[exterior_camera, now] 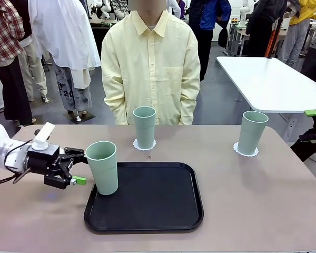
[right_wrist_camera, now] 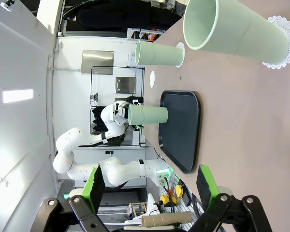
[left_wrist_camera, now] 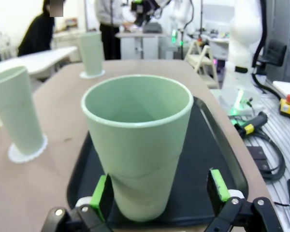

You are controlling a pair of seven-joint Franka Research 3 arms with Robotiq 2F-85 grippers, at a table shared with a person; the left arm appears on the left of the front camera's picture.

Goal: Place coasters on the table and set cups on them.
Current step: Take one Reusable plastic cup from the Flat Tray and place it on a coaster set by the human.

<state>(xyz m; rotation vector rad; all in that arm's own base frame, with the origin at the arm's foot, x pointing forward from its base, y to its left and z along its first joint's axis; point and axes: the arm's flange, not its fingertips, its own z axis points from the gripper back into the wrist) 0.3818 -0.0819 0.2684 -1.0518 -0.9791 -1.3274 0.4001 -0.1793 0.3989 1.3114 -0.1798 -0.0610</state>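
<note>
Left gripper (exterior_camera: 79, 167): I see its green-padded fingers (left_wrist_camera: 102, 195) spread to either side of the near cup's base, at the left edge of the tray. In the left wrist view a wide gap shows on the right side, so I cannot tell that the pads touch it.
Near cup (exterior_camera: 102, 167): mint-green tumbler, upright on the black tray (exterior_camera: 147, 205), in its far-left part, mouth up and empty.
Right gripper (right_wrist_camera: 150, 186): in its own wrist view I see the jaws spread wide with nothing between them, held off past the table's right end, beside the right cup.
Table (exterior_camera: 253, 200): beige-brown top carrying the tray and both placed cups.
Middle cup (exterior_camera: 144, 127): upright on a lacy white coaster (exterior_camera: 144, 144), just beyond the tray's far edge.
Right cup (exterior_camera: 252, 132): upright on its own coaster (exterior_camera: 245, 151), near the table's right end, well apart from the tray.
Third coaster (right_wrist_camera: 152, 79): I see it lying bare on the table to the left of the middle cup.
Person (exterior_camera: 150, 68): stands at the far side in a pale yellow shirt, arms down.
</note>
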